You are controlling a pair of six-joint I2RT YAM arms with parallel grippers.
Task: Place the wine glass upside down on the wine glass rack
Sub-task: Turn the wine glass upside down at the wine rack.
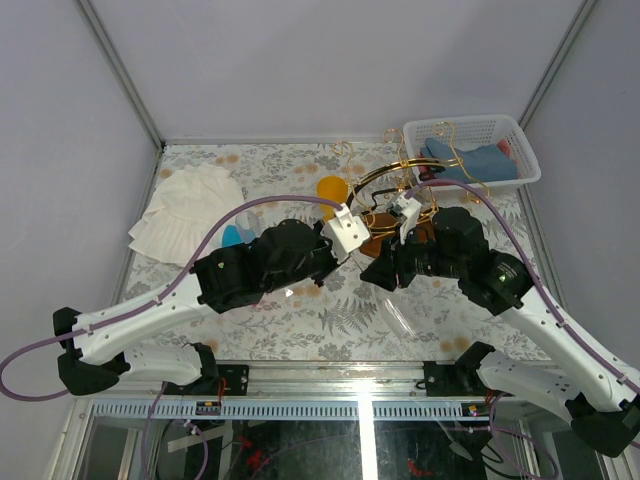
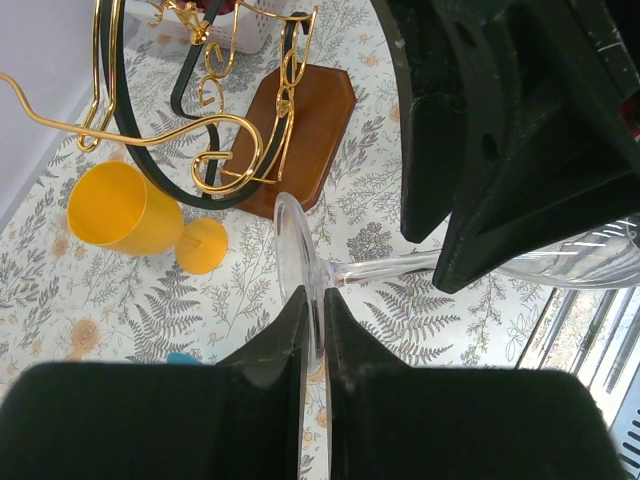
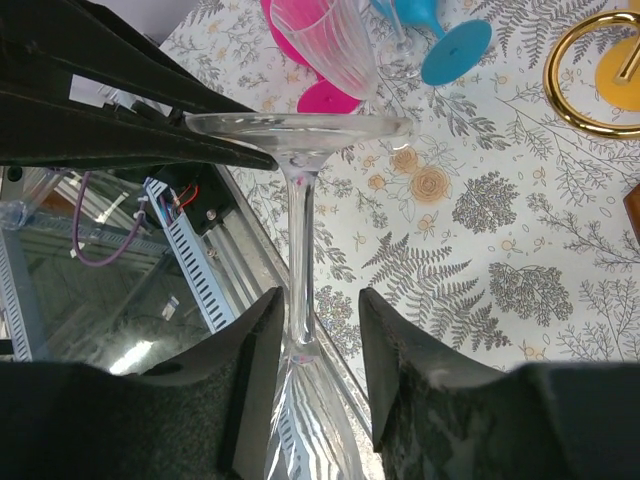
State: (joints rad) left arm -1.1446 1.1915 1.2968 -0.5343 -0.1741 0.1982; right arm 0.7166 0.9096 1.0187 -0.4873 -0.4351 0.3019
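A clear wine glass point(image 2: 385, 268) hangs sideways above the table between my two grippers. My left gripper point(image 2: 313, 295) is shut on the rim of the glass's round foot point(image 3: 300, 128). My right gripper point(image 3: 320, 300) stands open around the stem point(image 3: 298, 240) just above the bowl. Its left finger is close against the stem, and its right finger is still a gap away. The wine glass rack point(image 2: 305, 120), with gold wire arms and a black arch on a brown base, stands just behind the glass point(image 1: 385, 190).
A yellow plastic glass point(image 2: 115, 210) stands beside the rack. Pink point(image 3: 330, 50) and blue point(image 3: 440, 40) glasses stand to the left. A white basket point(image 1: 470, 150) with blue cloth sits at the back right, a white cloth point(image 1: 190, 210) at the left. The table's near edge point(image 3: 200, 260) lies in front of the glass.
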